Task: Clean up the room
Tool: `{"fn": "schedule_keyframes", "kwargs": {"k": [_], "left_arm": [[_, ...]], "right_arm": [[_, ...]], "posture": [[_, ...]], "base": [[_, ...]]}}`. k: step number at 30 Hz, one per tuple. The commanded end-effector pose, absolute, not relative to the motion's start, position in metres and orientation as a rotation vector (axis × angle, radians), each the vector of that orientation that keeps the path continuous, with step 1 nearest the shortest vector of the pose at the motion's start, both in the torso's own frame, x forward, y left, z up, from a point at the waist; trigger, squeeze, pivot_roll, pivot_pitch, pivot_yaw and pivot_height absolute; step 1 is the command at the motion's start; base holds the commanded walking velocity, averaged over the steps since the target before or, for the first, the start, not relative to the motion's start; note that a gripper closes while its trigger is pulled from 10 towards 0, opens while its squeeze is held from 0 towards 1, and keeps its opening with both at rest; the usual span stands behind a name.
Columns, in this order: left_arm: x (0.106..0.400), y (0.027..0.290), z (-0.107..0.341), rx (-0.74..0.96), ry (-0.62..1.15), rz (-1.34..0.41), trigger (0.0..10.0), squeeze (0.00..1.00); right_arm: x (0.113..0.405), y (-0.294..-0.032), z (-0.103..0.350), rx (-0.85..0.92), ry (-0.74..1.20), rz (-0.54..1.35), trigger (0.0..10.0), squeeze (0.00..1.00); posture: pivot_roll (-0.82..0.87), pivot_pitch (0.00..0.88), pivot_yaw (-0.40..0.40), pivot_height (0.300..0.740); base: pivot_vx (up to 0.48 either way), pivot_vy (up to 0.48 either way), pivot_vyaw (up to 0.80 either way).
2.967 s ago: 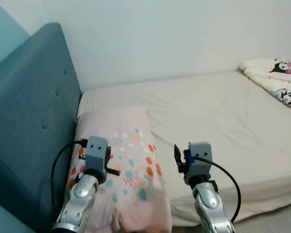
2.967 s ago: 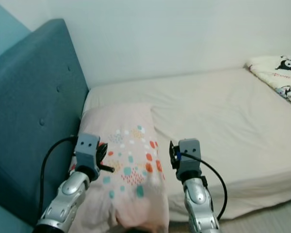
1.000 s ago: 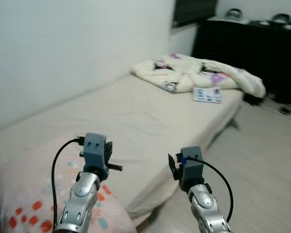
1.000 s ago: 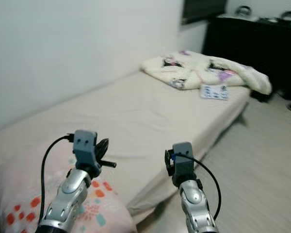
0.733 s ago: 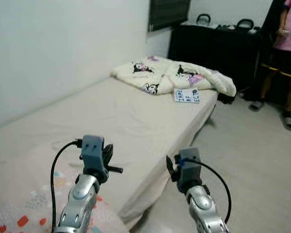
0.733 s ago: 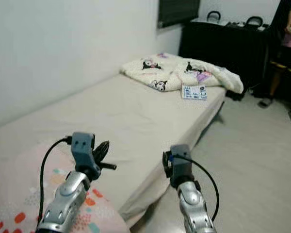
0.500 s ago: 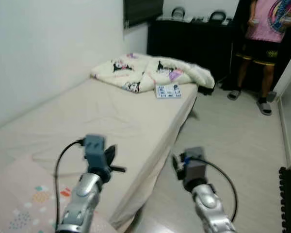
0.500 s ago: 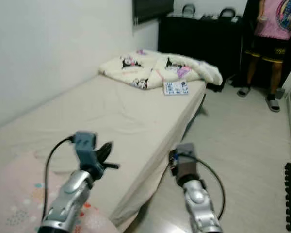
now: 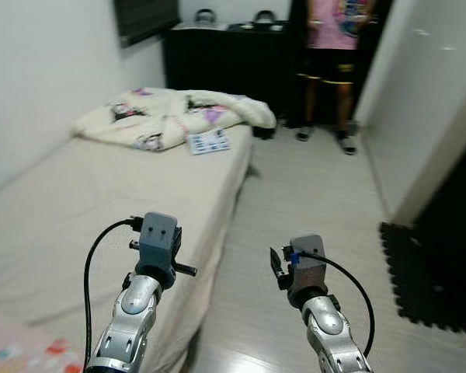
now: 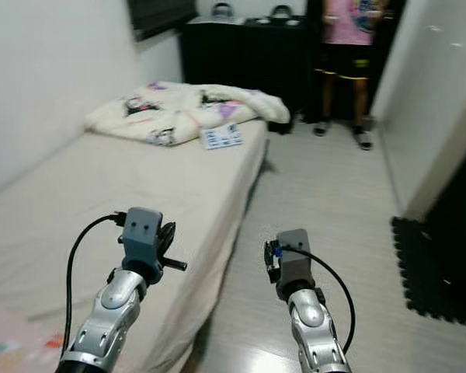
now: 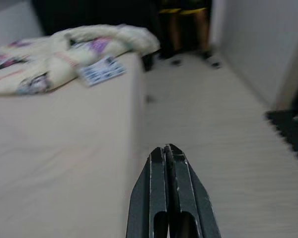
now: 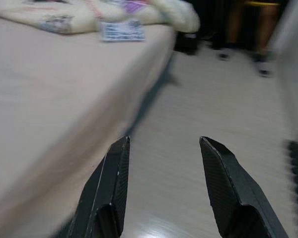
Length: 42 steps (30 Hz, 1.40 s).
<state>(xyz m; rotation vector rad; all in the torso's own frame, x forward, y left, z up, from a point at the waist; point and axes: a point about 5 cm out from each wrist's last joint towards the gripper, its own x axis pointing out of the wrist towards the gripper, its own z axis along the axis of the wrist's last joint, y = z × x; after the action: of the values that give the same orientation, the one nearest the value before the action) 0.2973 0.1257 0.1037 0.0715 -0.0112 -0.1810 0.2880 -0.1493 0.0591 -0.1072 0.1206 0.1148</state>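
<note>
Legible text: none; the printed sheet (image 9: 209,141) at the bed (image 9: 78,194) edge carries blue markings too blurred to read.

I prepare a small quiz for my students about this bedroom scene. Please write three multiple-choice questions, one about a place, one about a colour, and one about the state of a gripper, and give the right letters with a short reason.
1. Where does the small printed booklet lie?
A. On the floor beside the mat
B. On the bed, next to the crumpled blanket
C. On the black cabinet

2. What colour is the top worn by the person standing at the far end of the room?
A. Pink
B. Green
C. White

3. How are the fingers of the left gripper?
A. Spread wide apart
B. Closed around a cloth
C. Pressed together, holding nothing

Answers:
1. B, the booklet rests on the bed near its edge, right by the blanket.
2. A, the top above the dark shorts is pink.
3. C, the left wrist view shows the two black fingers touching with nothing between them.
</note>
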Motion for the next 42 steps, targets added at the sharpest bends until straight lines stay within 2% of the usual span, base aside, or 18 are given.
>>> {"fn": "schedule_keyframes", "kwargs": {"k": [1,15,24,42], "left_arm": [[0.2948,0.13,0.0971,0.063,0.031,-0.171,10.0,0.0],[0.2954,0.129,0.095,0.086,0.039,-0.163,10.0,0.0],[0.2982,0.1257,0.0987,0.045,0.023,-0.176,10.0,0.0],[0.2985,0.1282,0.0982,0.021,0.032,-0.155,10.0,0.0]], "right_arm": [[0.2867,-0.1448,0.0564,-0.084,0.138,0.119,10.0,0.0],[0.2868,-0.1448,0.0559,-0.086,0.142,0.12,10.0,0.0],[0.2868,-0.1445,0.054,-0.098,0.153,0.125,10.0,0.0],[0.287,-0.145,0.0549,-0.089,0.144,0.13,10.0,0.0]], "posture": [[0.03,0.0,-0.006,0.74],[0.03,0.0,-0.005,0.74],[0.04,0.0,-0.008,0.74],[0.03,0.0,-0.008,0.74]], "base": [[0.0,0.0,-0.8],[0.0,0.0,-0.79],[0.0,0.0,0.0],[0.387,0.0,0.0]]}}
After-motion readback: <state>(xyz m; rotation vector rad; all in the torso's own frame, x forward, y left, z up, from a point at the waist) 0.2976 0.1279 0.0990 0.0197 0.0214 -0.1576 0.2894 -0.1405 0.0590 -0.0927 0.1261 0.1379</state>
